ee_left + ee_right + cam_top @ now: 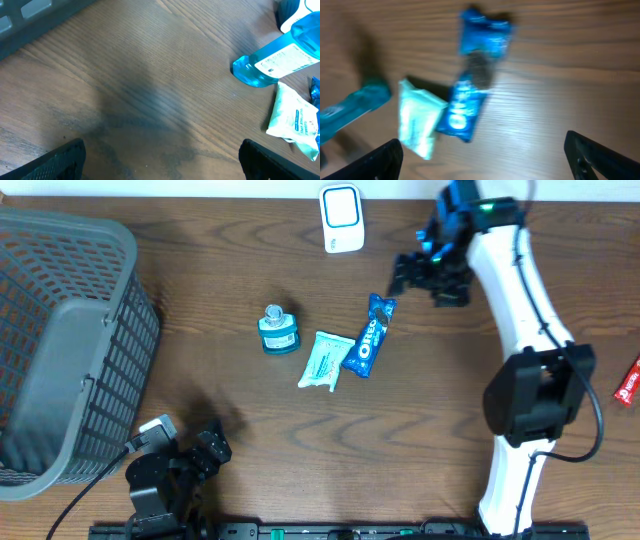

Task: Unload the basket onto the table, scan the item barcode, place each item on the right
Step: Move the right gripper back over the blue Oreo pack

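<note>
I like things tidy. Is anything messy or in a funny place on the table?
Nothing is spilled or broken. One red packet lies alone at the overhead view's right edge, far from the Oreo pack.

We look down on a dark wood-grain table that fills nearly the whole view. A grey slatted basket stands on it. Beyond the basket's far side, a pale strip runs along the table's edge. The light is soft and even.
</note>
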